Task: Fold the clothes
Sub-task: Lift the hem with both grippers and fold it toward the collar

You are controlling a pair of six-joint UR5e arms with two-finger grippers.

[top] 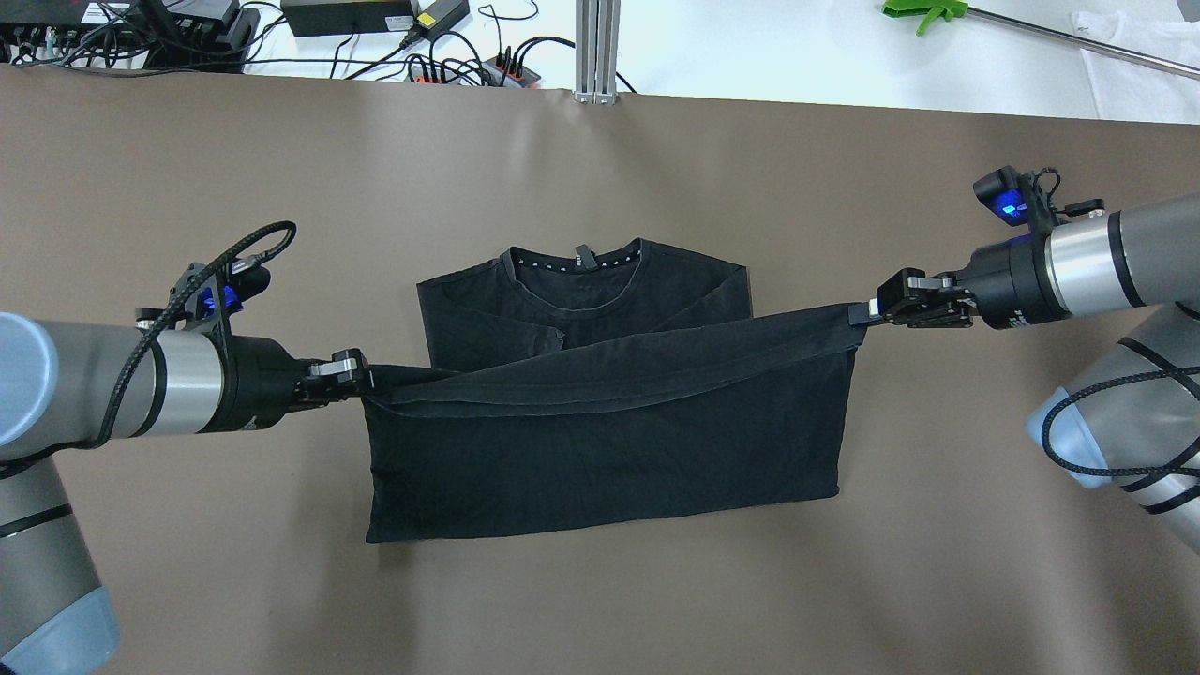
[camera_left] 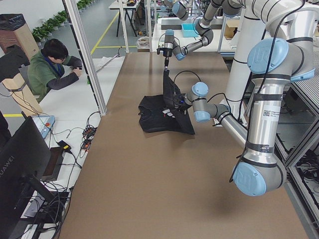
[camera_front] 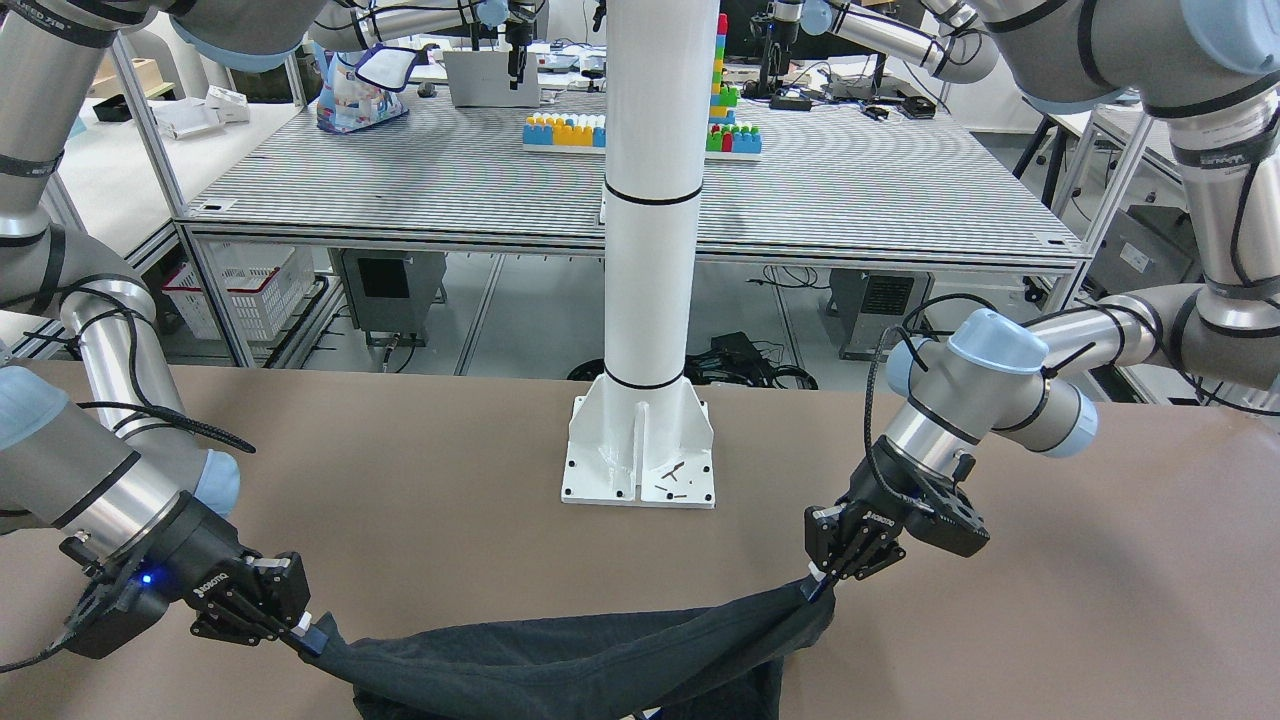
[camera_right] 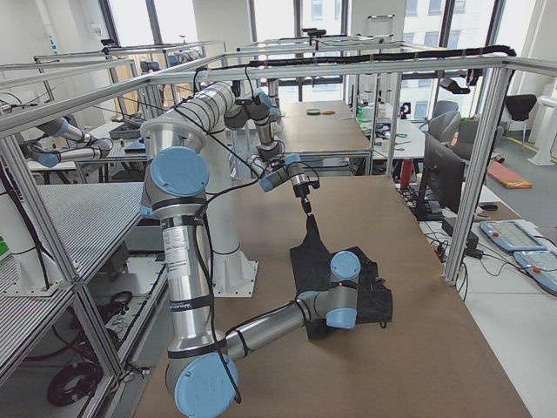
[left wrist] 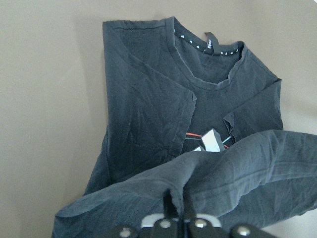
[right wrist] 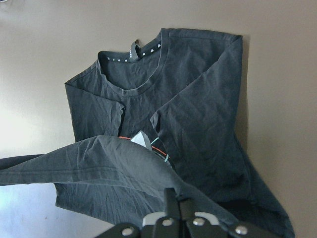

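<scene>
left fingers (top: 349, 367), right fingers (top: 891, 305) each pinching black garment (top: 600, 450) corner, arms low, outstretched, hem taut

Bright, even indoor light throughout. The matte brown tabletop (top: 600, 159) shows a pale sheen in the overhead view. The black fabric shirt (left wrist: 148, 124) throws a soft-edged shadow. Moiré ripples across the grey striped bench (camera_front: 400, 170).

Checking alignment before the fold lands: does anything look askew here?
Yes. On the black shirt, the lifted hem runs slanted: in the overhead view it rises from the left gripper to the right gripper, not parallel to the collar.
</scene>
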